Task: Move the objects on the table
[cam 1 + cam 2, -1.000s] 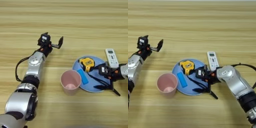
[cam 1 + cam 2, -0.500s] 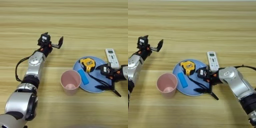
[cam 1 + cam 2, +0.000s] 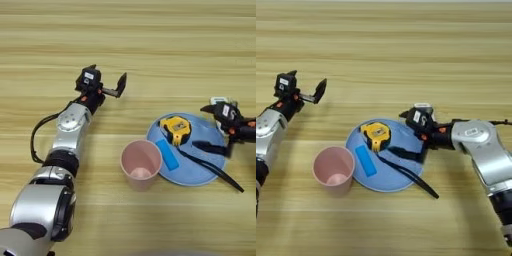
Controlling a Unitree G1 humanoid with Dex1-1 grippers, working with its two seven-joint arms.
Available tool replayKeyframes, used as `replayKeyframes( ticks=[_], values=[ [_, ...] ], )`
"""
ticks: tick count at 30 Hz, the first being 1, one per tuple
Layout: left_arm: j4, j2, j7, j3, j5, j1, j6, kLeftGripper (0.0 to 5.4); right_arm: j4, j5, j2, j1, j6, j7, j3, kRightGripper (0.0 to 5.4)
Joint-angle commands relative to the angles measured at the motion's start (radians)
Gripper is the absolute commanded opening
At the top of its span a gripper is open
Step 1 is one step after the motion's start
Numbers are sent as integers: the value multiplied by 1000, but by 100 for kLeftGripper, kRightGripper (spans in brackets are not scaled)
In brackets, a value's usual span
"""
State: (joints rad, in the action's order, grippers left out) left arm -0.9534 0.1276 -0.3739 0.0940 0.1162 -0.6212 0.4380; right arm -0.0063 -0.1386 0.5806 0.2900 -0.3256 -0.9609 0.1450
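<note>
Light-blue plate [image 3: 387, 181] carries tape measure [image 3: 375, 135] and blue block [image 3: 364, 160]; pink cup [image 3: 333, 170] touches its rim. Right gripper [image 3: 410, 136] spread, empty; left gripper [image 3: 106, 83] likewise.

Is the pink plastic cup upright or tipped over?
Upright: the pink plastic cup stands on its base on the wooden table, mouth up, its inside bottom visible, beside the round light-blue plate.

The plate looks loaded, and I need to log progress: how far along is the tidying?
Done so far: the tape measure and blue block lie on the light-blue plate. In hand: the right pincer, open, is over the white remote at the plate's edge. Left: the pink cup stands beside the plate; the left pincer idles, open.
</note>
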Motion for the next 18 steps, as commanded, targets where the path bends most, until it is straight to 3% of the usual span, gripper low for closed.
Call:
replayKeyframes(
  ticks=[1, 8, 18],
  values=[
    [4, -2, 4, -5, -11, -13, 0, 536, -6, -67, -73, 51, -119, 101, -67, 540],
    [2, -2, 4, -3, -10, -14, 0, 536, 33, -120, -166, 49, -211, 226, -110, 540],
    [3, 1, 3, 0, -8, -13, -1, 536, 19, -171, -208, 11, -290, 244, -91, 540]
  ],
)
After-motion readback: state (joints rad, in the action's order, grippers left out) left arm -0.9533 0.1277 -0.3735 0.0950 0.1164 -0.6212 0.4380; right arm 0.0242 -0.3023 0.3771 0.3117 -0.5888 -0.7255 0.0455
